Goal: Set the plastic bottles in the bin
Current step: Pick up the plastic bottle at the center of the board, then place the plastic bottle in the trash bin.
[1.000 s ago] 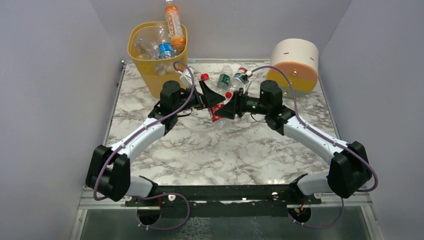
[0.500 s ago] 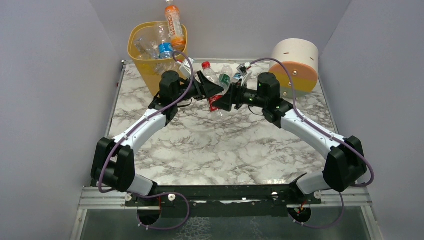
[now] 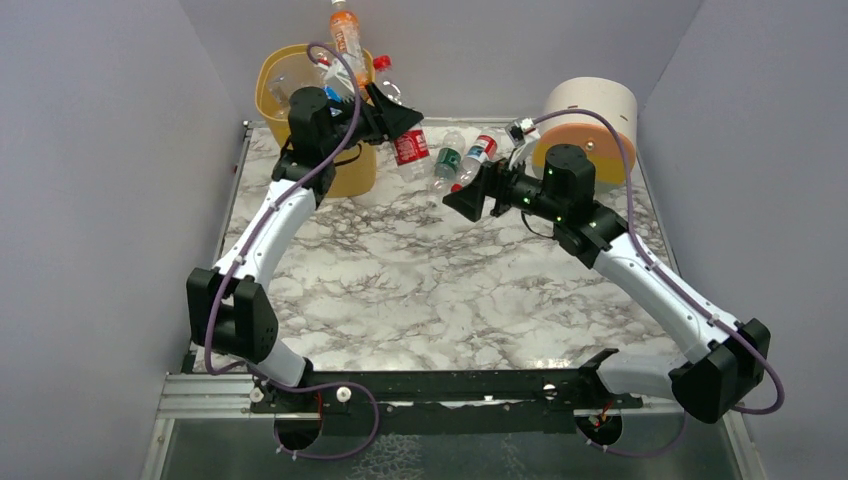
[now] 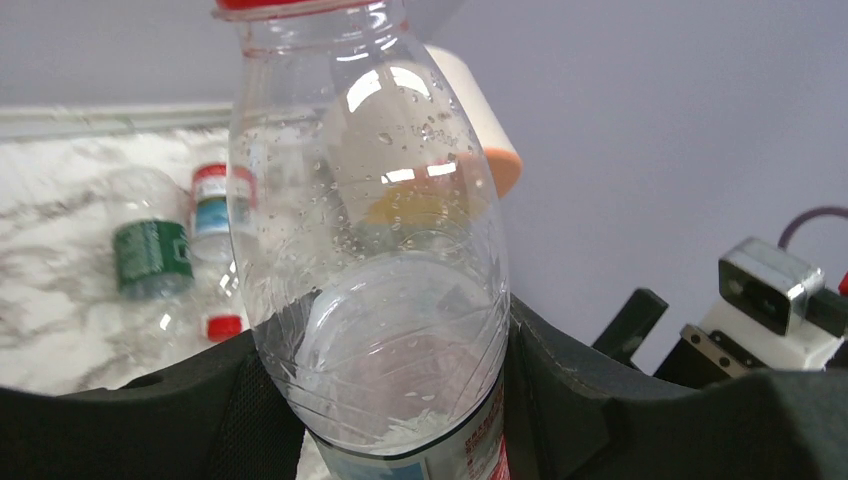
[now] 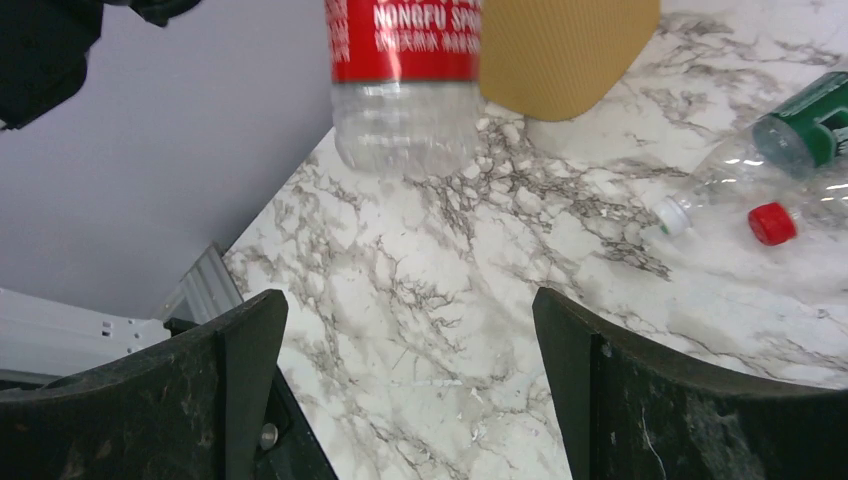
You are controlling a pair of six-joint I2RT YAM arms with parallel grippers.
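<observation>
My left gripper (image 3: 396, 118) is shut on a clear plastic bottle (image 3: 405, 140) with a red cap and red label, held in the air by the bin's (image 3: 272, 88) right side. In the left wrist view that bottle (image 4: 370, 230) fills the gap between both fingers. The yellow bin holds several bottles, an orange one (image 3: 346, 38) sticking out. My right gripper (image 3: 470, 196) stands open and empty over the marble; its view shows the held bottle's (image 5: 405, 80) lower end above the bin wall (image 5: 560, 50). Two more bottles, green-labelled (image 3: 447, 160) and red-and-blue-labelled (image 3: 478, 150), lie on the table.
A round white and orange drum (image 3: 590, 118) stands at the back right, just behind my right arm. Grey walls close in the table on three sides. The green-labelled bottle (image 5: 672, 213) has a white cap, and the red-and-blue-labelled bottle beside it has a red cap (image 5: 772, 223).
My left gripper shut on the red-label bottle and lifted it back toward the bin. My right gripper let go of it, opened wide and drew back to the right.
</observation>
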